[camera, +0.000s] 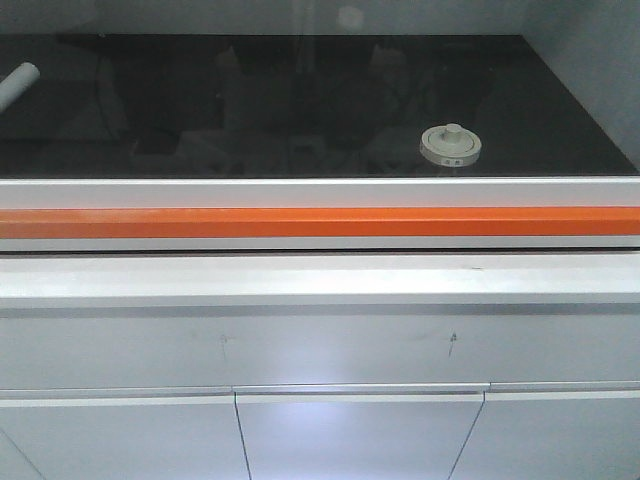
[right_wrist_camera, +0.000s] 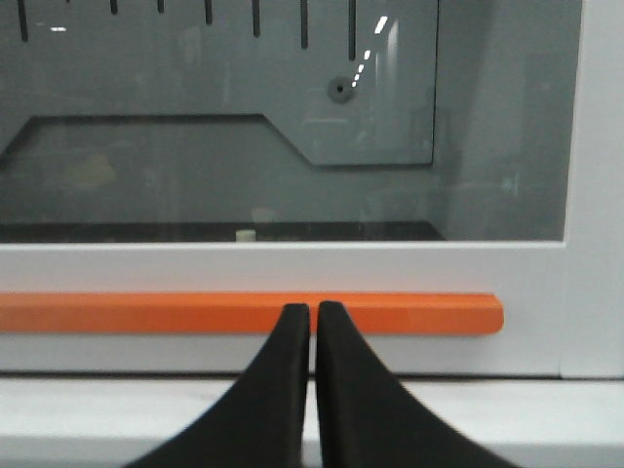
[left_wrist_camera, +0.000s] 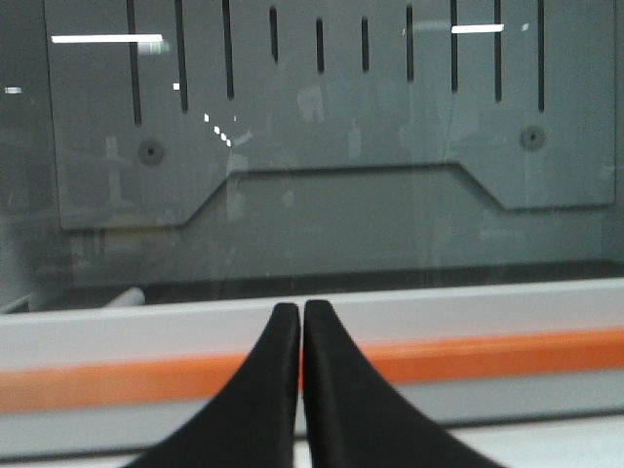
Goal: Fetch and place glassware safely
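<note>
- Right now, from where I stand, both arms hang just in front of the orange handle bar of what looks like a fume cupboard.
- Left gripper: its two black fingers are pressed together with nothing between them, tips level with the bar.
- Right gripper: likewise clenched and empty, tips level with the bar, near its right end.
- The jar stands upright with its cream lid on. It sits on the black worktop beyond the bar, towards the bar's right half and well apart from both grippers.
- A white tube lies far off beyond the bar's left end. It is not the thing wanted.
- A glass pane rises above the bar in both wrist views, so I judge the jar sits behind it and cannot be reached yet.
- My guess at the step in hand is getting that pane out of the way by the bar.
- To do it well, spread the fingers before closing in, take the bar from below with both grippers level, and lift evenly so the pane does not jam.
- After that the right arm is the nearer one. It should come at the jar's glass body from the side rather than pinch the knob, since the lid may lift off.
</note>
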Tool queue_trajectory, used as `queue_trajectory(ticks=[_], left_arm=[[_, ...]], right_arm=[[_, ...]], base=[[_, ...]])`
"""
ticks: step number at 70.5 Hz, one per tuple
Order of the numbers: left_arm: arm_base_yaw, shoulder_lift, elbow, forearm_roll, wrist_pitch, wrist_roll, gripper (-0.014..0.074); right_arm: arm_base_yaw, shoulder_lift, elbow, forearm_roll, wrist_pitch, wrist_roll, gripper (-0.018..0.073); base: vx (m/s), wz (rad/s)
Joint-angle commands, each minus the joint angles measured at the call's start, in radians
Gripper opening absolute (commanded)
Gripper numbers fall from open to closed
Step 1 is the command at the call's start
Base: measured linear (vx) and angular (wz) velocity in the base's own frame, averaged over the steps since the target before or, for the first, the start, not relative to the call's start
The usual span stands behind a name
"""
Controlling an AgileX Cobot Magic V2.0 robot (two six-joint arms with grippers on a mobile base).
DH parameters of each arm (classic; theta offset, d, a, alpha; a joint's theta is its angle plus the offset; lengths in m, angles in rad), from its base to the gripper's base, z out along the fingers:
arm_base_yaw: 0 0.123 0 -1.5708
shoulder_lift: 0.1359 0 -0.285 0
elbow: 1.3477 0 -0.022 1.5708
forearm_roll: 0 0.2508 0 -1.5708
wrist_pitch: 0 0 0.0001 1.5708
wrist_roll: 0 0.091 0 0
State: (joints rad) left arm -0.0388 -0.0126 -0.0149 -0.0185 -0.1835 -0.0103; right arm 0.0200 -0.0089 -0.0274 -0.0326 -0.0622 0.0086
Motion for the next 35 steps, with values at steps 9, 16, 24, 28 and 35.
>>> queue_trajectory(ticks=[9,16,24,28,35], left_arm=[[-0.007,0.094,-0.279,-0.009,0.018,-0.006,-0.0007],[-0.007,0.209,-0.435,0.005,0.072,0.002,-0.0007],[-0.007,0.369,-0.562,0.081,0.107,0.002,-0.0007],[-0.007,0.447,-0.607,0.116,0.106,0.001,-0.0007],[-0.007,0.560,-0.653,0.122,0.105,0.000,-0.0007]], right_arm=[[-0.004,0.114,-0.271,-0.006,-0.032,0.004,-0.0001],[-0.004,0.230,-0.396,-0.005,-0.029,0.004,-0.0001],[-0.004,0.358,-0.523,-0.001,-0.024,0.004,-0.0001],[-0.004,0.424,-0.567,-0.001,-0.024,0.004,-0.0001],[-0.004,0.522,-0.607,-0.001,-0.030,0.004,-0.0001]], base=[[0.00,0.00],[0.00,0.00],[0.00,0.00],[0.00,0.00],[0.00,0.00]])
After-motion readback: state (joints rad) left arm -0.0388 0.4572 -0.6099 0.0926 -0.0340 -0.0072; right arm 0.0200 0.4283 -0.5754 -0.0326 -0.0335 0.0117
